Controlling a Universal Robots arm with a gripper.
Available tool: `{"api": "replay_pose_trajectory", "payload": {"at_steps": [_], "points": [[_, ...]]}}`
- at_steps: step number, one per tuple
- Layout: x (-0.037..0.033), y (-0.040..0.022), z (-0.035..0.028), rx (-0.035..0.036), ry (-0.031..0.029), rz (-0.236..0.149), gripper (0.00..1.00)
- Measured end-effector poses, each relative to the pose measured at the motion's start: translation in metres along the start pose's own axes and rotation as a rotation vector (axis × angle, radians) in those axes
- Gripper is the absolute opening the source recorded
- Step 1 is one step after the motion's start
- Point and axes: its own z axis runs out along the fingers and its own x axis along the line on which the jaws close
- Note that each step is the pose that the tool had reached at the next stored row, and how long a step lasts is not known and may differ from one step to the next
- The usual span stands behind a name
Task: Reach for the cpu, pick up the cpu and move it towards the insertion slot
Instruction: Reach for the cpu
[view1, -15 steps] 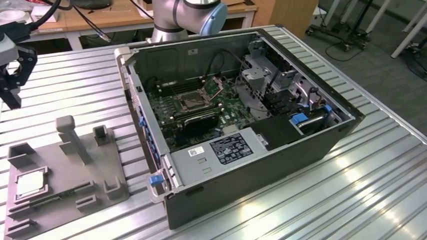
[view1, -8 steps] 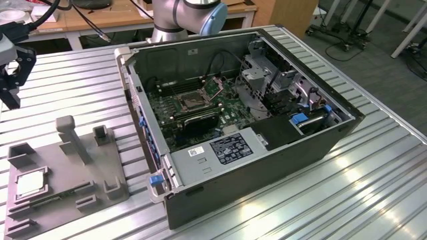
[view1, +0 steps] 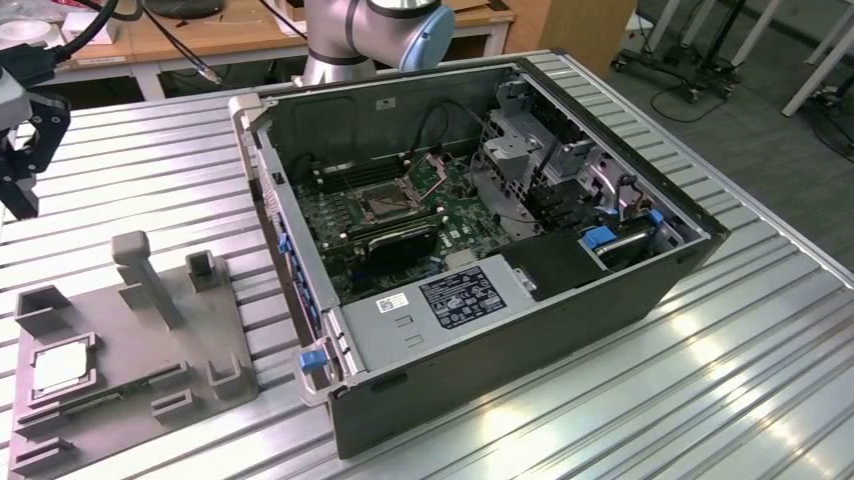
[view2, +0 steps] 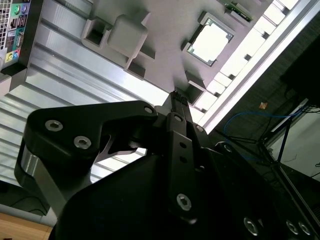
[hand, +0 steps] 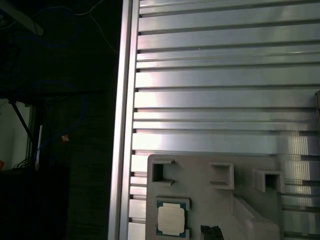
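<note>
Found the gripper (view1: 23, 185) at the exterior view's left edge, hanging over the slatted metal table (view1: 160, 170), clear of the grey tray (view1: 140, 335) and touching nothing. Could not tell whether the claw stood wide or narrow. Saw the cpu (view1: 60, 368) lying flat in a square recess of the tray, pale face up, close to the tray's edge on the exterior view's left. Picked out the cpu (view2: 211, 42) in the second wrist view beyond the gripper's black tip and well apart from it, and in the first wrist view seated in its recess near the table's rail. Noted a narrow green strip (view1: 114, 393) on the tray just beside the cpu. Located the insertion slot (view1: 378, 203) inside the open computer case (view1: 561, 320), framed in silvery metal on the green board, between long black memory slots (view1: 390, 236), well apart from the cpu and off toward the exterior view's right. Spotted the arm (view1: 374, 30) rising behind the case.
</note>
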Motion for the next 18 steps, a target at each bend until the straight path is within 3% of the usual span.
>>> {"api": "replay_pose_trajectory", "payload": {"at_steps": [18], "points": [[0.0027,0.0001,0.0002,-0.0001,-0.0001,0.000,0.10]]}}
